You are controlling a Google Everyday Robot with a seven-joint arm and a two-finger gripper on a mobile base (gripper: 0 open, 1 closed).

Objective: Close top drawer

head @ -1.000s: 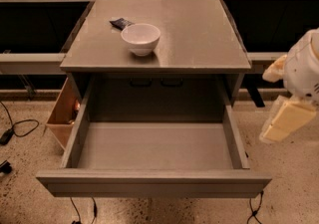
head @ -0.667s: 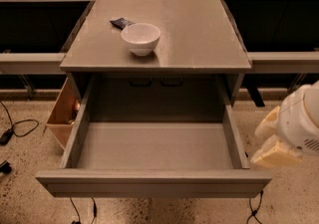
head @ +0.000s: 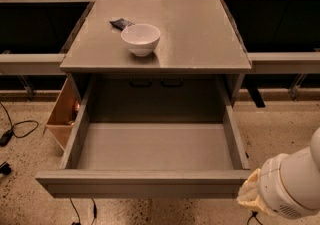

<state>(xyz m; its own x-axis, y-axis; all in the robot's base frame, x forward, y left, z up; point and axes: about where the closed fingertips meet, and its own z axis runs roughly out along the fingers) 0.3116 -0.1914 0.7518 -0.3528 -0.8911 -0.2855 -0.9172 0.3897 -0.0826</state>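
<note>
Top drawer hasn't moved since a second ago: pulled fully out of the grey cabinet, front panel toward the camera. My gripper has dropped from beside the drawer's right wall to bottom right, just beside the front panel's right end. It's shut, but partly hidden by my white wrist and cut off by the edge, so I can't tell its hold or whether it's touching. White bowl and dark packet sit unmoved on top.
</note>
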